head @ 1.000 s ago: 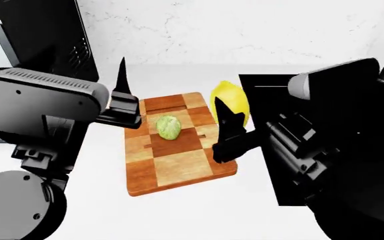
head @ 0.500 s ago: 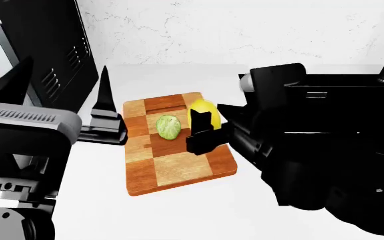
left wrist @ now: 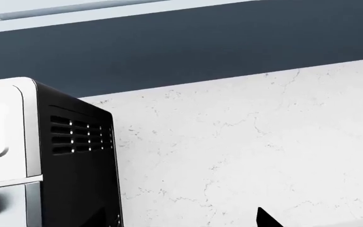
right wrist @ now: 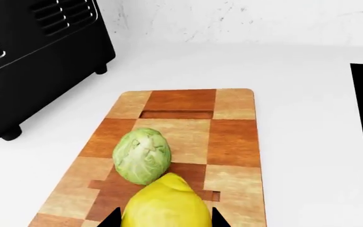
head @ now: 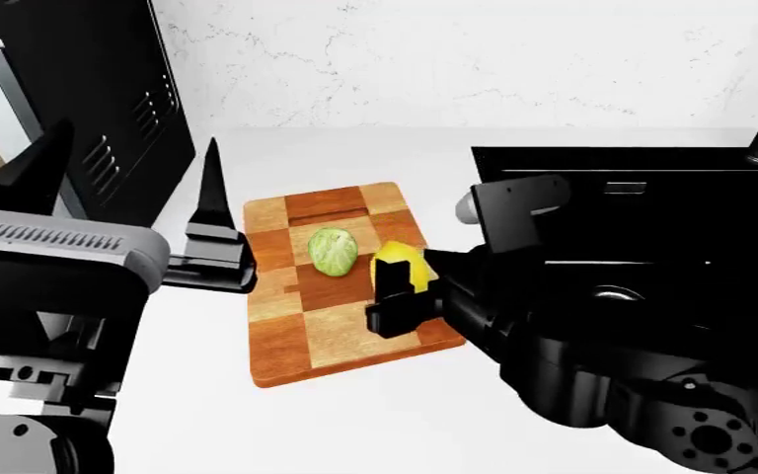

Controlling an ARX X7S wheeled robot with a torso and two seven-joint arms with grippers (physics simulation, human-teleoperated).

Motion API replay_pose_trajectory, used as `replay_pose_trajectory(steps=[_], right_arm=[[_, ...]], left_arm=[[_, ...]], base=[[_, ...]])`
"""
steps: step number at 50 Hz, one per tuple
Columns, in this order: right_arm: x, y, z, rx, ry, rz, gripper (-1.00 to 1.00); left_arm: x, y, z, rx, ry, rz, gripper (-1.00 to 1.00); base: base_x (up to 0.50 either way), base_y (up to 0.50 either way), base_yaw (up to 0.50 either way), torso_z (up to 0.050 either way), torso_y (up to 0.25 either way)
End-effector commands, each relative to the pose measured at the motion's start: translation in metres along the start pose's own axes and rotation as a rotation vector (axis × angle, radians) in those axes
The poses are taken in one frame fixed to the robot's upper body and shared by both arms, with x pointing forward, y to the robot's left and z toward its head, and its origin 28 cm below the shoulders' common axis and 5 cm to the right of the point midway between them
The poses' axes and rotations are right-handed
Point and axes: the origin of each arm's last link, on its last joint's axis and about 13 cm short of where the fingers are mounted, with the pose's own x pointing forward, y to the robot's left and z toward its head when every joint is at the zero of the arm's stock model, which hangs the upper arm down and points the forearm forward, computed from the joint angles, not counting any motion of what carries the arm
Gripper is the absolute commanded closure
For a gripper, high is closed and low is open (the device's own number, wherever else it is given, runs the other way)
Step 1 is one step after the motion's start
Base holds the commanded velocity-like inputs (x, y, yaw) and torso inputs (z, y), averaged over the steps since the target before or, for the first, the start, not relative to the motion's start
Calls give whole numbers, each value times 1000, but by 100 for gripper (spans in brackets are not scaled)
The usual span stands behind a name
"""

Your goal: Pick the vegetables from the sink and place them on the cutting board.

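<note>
Right end effector clamps the yellow vegetable over the cutting board.
Green cabbage ball lies mid-board, just beside it. Lemon's lower half cropped. Left end effector spread wide, empty. Sink partly arm-hidden.

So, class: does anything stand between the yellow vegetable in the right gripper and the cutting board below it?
Nothing visible does. The yellow vegetable is over bare cutting board; the green cabbage lies close beside it.
</note>
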Motion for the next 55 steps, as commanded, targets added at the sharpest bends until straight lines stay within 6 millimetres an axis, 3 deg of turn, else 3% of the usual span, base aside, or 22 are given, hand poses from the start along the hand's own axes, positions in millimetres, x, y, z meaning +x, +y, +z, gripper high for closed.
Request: replay_pose_trajectory(steps=[1,10,11,34,38,42,55], right_arm=[[4,-1,-7,-15,13,3,100],[5,-1,-8,-25,9,-1,100],[4,-1,-8,-30,6,-2,-100],[1,1,-6,-48,-10,9,-100],[-32,10,30,-104,-163,0,-100],[-54,14,47,-130,-267,-3,-100],[-109,19,60,-200,-472,-60,-100]], left_arm=[[0,-1,-1,1,2,-4,-100],[0,-1,-1,-1,4,-10,-100],[0,-1,-2,-1,5,-10,-100],[0,-1,-2,1,8,-12,-100],[0,-1,-3,1,10,-10,-100],[0,-1,-3,1,10,-10,-100],[0,-3,-5,6,14,-17,-100]], base=[[0,0,0,0,0],[0,0,0,0,0],[0,0,0,0,0],[0,0,0,0,0],[0,0,0,0,0],[0,0,0,0,3],[0,0,0,0,0]])
